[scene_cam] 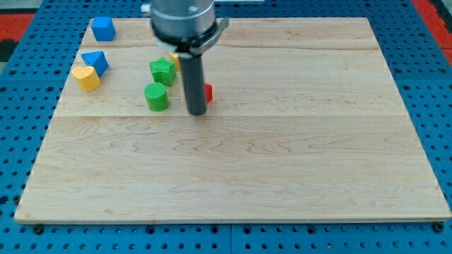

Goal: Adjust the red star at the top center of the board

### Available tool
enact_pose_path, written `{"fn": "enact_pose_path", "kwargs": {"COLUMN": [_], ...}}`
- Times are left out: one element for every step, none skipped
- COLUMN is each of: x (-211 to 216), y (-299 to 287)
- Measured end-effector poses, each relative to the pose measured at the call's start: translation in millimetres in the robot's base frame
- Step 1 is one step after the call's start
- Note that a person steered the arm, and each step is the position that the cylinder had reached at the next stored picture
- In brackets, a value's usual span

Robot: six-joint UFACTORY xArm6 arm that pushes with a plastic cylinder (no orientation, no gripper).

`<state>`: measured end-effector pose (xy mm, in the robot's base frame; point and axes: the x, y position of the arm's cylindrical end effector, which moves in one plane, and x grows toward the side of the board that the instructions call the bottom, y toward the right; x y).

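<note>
The red star [208, 92] lies at the upper middle of the wooden board [282, 162]; the rod covers most of it and only its right edge shows. My tip [197, 111] rests on the board right against the red star's left lower side. A green star [162, 70] and a green cylinder [157, 97] lie just left of the rod. A yellow block [174, 60] peeks out behind the rod, mostly hidden.
A blue cube [104, 28] sits at the board's top left corner. A blue triangular block [95, 61] and a yellow heart-like block [87, 77] lie near the left edge. A blue pegboard surrounds the board.
</note>
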<state>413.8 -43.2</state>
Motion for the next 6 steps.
{"fn": "enact_pose_path", "kwargs": {"x": [-57, -64, -61, -76, -107, -141], "y": [4, 4, -25, -23, 27, 50]}}
